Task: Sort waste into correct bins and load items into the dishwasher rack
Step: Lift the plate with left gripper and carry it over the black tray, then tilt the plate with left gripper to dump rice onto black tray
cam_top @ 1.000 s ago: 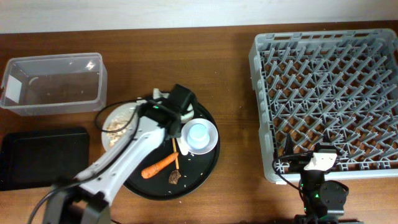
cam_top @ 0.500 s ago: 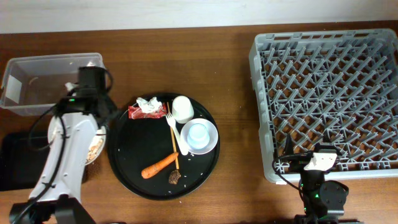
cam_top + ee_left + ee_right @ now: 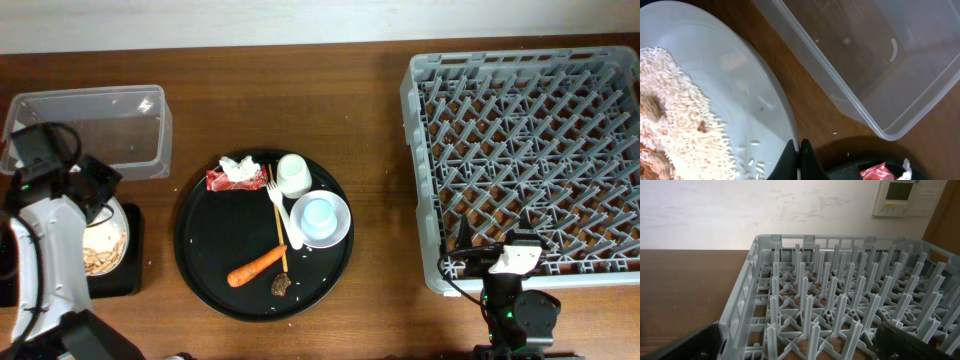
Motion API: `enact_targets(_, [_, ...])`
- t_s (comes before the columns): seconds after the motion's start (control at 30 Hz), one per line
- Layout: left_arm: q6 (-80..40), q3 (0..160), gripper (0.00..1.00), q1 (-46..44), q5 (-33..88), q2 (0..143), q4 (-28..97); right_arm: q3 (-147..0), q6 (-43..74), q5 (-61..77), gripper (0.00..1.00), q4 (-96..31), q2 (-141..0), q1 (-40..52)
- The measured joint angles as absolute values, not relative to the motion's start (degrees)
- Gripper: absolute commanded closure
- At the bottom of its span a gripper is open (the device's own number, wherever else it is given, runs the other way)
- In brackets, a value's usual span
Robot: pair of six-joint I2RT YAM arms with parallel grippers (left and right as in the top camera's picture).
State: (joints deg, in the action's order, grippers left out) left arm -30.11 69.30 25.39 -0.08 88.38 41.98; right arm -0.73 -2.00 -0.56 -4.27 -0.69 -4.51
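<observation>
Here, in the overhead view, the left end effector (image 3: 799,161) was clenched on the rim of the white round plate (image 3: 118,225), which carried the beige rice heap (image 3: 100,255). The plate lay over the flat black tray (image 3: 135,272) at 9 o'clock on the tabletop (image 3: 375,120); whether it touched that tray could not be told. The clear tub (image 3: 90,96) stood just beyond the plate, toward 12 o'clock of it.

The round black tray (image 3: 215,260) sat at the centre. On it, the red wrapper (image 3: 218,181) and the crumpled white paper (image 3: 238,168) lay touching at 11 o'clock, and the white cup (image 3: 294,175) was at 12 o'clock. The white bowl (image 3: 341,226), holding the small light-blue cup (image 3: 317,215), sat at 3 o'clock. The white plastic fork (image 3: 283,215) and the thin wooden stick (image 3: 283,258) lay near the middle, and the orange carrot (image 3: 257,266) and the small dark scrap (image 3: 280,285) at 6 o'clock.

The dishwasher rack (image 3: 415,180) filled the 3 o'clock side. The right end effector (image 3: 800,345) was released, its fingers spread wide at the rack's near wall.
</observation>
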Motion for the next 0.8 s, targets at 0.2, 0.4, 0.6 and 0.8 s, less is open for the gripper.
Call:
enact_targets(0.2, [-30.11,69.30,0.99,31.92,9.13,88.38,41.25,-0.73,-1.96,-0.56,0.01,-4.29,-0.69,-4.51])
enact_targets(0.4, [-30.11,69.30,0.99,32.64,14.70,88.38,40.36,-0.73,-2.00,-0.56,0.01,-4.27,-0.69,-4.51])
enact_targets(0.6, [-30.09,69.30,0.99,34.41,20.14,88.38,40.07,-0.73,-1.98,-0.56,0.01,-4.27,-0.69,-4.51])
enact_targets(0.8, [-30.06,69.30,0.99,40.75,27.46,88.38,42.72,-0.73,-1.96,-0.56,0.01,-4.27,-0.69,-4.51])
